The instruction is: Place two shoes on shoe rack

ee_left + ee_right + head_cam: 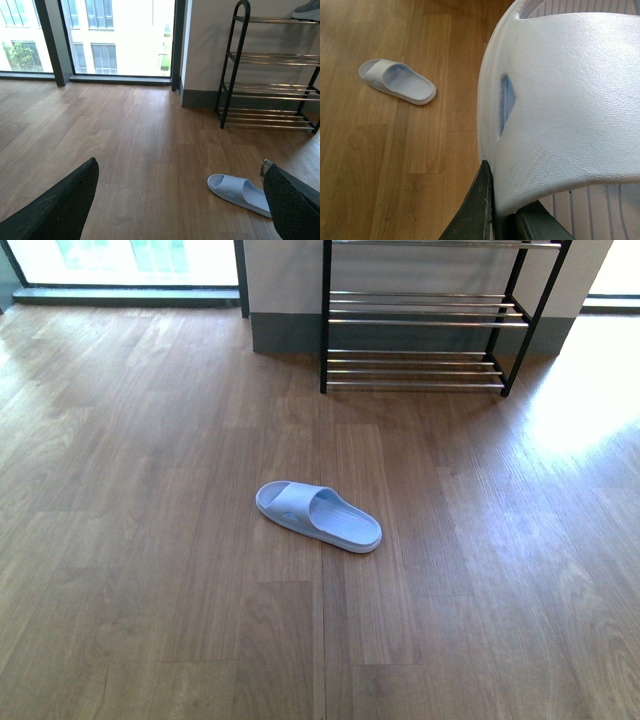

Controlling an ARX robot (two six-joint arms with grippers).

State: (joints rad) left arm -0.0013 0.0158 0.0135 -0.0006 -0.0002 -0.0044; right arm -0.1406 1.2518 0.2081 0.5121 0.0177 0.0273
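Observation:
One pale blue slide sandal (318, 517) lies flat on the wooden floor in the middle of the front view, a good way short of the shoe rack (420, 322). It shows too in the left wrist view (239, 192) and the right wrist view (397, 81). My right gripper (505, 215) is shut on the strap of a second pale blue slide sandal (565, 100), held up off the floor. My left gripper (179, 170) is open and empty, well above the floor, with the lying sandal close to its one finger (292, 205). Neither arm shows in the front view.
The shoe rack (270, 57), black frame with silver rods, stands against a pale wall. A grey shoe (307, 10) rests on its top tier. Large windows (120, 35) run along the far left. Wooden floor (150, 540) spreads all round the sandal.

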